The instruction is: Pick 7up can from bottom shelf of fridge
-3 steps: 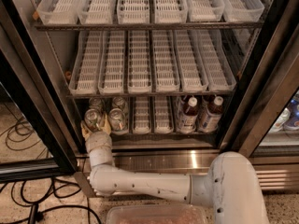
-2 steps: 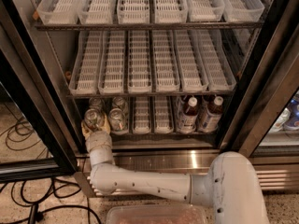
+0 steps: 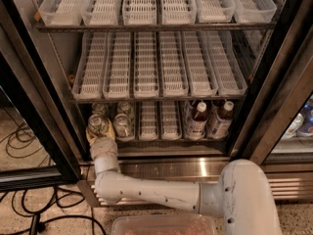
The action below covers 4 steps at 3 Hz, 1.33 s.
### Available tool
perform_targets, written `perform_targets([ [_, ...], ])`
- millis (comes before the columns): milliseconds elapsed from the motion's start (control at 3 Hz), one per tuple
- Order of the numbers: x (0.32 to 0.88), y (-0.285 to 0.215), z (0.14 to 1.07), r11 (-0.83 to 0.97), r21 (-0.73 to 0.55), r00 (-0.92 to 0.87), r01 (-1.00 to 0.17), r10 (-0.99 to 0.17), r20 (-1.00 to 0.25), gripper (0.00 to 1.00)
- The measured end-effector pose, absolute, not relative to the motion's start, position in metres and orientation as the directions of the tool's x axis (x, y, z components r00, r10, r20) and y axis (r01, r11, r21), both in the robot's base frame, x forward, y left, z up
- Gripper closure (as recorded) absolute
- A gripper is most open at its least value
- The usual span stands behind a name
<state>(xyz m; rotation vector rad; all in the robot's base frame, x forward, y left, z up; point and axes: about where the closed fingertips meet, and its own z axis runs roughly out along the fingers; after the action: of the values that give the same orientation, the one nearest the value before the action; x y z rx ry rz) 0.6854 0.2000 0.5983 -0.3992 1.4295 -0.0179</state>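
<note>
Jaws: one on each side of the can, pressed close against it.
Tub: a see-through tub sits nearest, at the bottom edge.
Arm: the white arm comes from the near right, runs left along the floor, then bends up.
Cables: black cables lie on the floor at the left.
Base: the shiny base of the fridge is just behind the arm.
Gripper: the gripper is at the front left of the shelf, right at the can.
Can: it stands upright at the front of the far-left lane, shiny round top showing.
Other cans: one more stands just to the right, and two stand behind.
Middle lanes: two white trays with nothing showing in them.
Bottles: two white-capped bottles with white labels stand at the right of the shelf, side by side.
Middle rack: a row of white trays sits above the cans.
Top rack: another row of white trays is farthest up.
</note>
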Motion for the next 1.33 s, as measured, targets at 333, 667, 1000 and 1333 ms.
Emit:
perform_targets([
  [333,0.685,0.200,0.598,0.934,-0.279,0.152,-0.225,-0.249,-0.957,1.00],
  [667,0.683,0.206,0.604,0.929,-0.270,0.146,-0.253,-0.240,-0.960,1.00],
  [1000,0.678,0.217,0.615,0.922,-0.250,0.134,-0.297,-0.219,-0.967,1.00],
  [1333,0.674,0.230,0.627,0.911,-0.220,0.113,-0.349,-0.192,-0.975,1.00],
])
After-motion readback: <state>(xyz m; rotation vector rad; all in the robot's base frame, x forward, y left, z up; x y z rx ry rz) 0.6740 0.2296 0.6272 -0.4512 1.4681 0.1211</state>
